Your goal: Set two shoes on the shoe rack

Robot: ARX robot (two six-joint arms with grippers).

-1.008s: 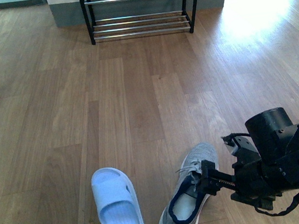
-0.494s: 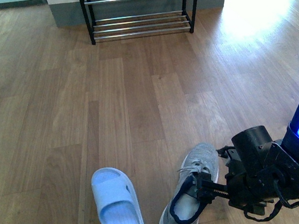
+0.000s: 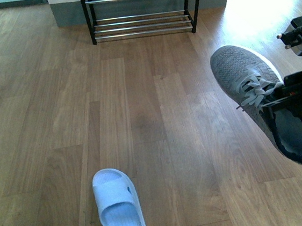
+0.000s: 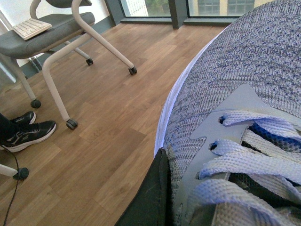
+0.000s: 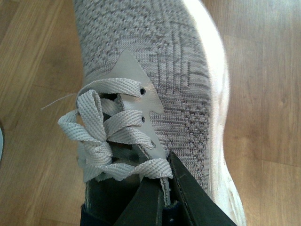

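A grey sneaker (image 3: 257,96) with a white sole and navy collar hangs in the air at the right of the front view, toe pointing up-left. My right gripper (image 3: 289,98) is shut on it. In the right wrist view the same gripper (image 5: 164,202) pinches the sneaker's (image 5: 174,70) side wall beside the laces. In the left wrist view my left gripper (image 4: 169,200) is shut on a grey sneaker (image 4: 244,84) that fills the picture; this arm is out of the front view. The shoe rack (image 3: 140,11) stands at the far end of the floor.
A pale-blue slipper (image 3: 119,208) lies on the wooden floor near the front, left of centre. The left wrist view shows a wheeled chair (image 4: 70,33) with a keyboard (image 4: 32,28) on its seat, and a person's black shoes (image 4: 28,134).
The right gripper has lifted the grey sneaker off the floor beside the slipper, up and to the right. The slipper has not moved.
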